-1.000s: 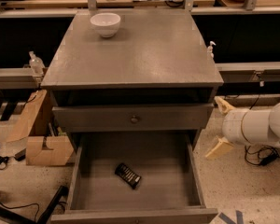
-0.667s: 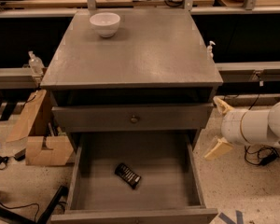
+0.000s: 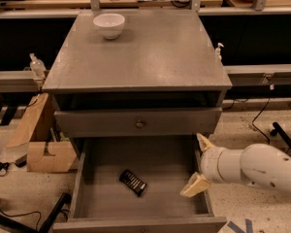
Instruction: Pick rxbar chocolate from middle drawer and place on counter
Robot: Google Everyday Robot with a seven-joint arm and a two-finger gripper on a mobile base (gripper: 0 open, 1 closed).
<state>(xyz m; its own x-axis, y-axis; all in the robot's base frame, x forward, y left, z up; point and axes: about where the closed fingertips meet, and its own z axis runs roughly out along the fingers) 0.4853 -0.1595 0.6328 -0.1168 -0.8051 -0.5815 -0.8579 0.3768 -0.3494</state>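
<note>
The rxbar chocolate (image 3: 133, 182) is a small flat black bar lying at an angle on the floor of the open middle drawer (image 3: 94, 198), a little left of its centre. My gripper (image 3: 200, 164) is open, its two tan fingers spread over the drawer's right wall, to the right of the bar and apart from it. It holds nothing. The counter (image 3: 150, 57) is the broad grey top of the cabinet above.
A white bowl (image 3: 109, 25) stands at the counter's back left. A shut drawer front with a round knob (image 3: 139, 124) sits above the open drawer. Cardboard boxes (image 3: 41, 140) lie on the floor at left. Cables run on the floor at right.
My gripper and arm have shifted slightly left, toward the drawer's right wall. The bar has not moved.
</note>
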